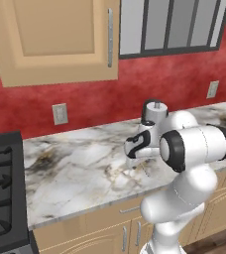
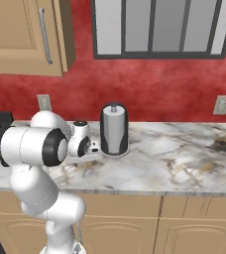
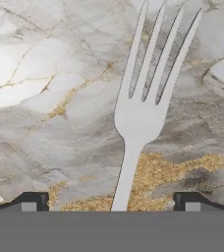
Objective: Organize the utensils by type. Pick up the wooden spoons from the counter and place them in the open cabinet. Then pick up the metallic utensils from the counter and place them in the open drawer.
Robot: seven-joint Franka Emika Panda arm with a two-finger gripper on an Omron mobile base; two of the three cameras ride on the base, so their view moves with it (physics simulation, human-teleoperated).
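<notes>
A silver fork [image 3: 141,115], one of the metallic utensils, lies flat on the marble counter [image 3: 40,113] with its tines pointing away in the hand view. My gripper [image 3: 111,204] hovers close over it, open, with its two dark fingertips [image 3: 35,201] standing wide on either side of the handle and not touching it. From the base views the hand [image 1: 137,145] points down at the counter [image 1: 75,168] near its front edge. The fork [image 2: 84,171] shows as a thin sliver under the hand [image 2: 83,145]. The wooden spoons, the open cabinet and the open drawer are out of view.
A dark and white cylinder [image 2: 114,130] stands upright just behind the hand, near the red wall. A black stove [image 1: 1,188] borders the counter on the left. A closed wall cabinet [image 1: 55,39] with a silver bar handle hangs above. Base cabinets [image 2: 199,223] are shut.
</notes>
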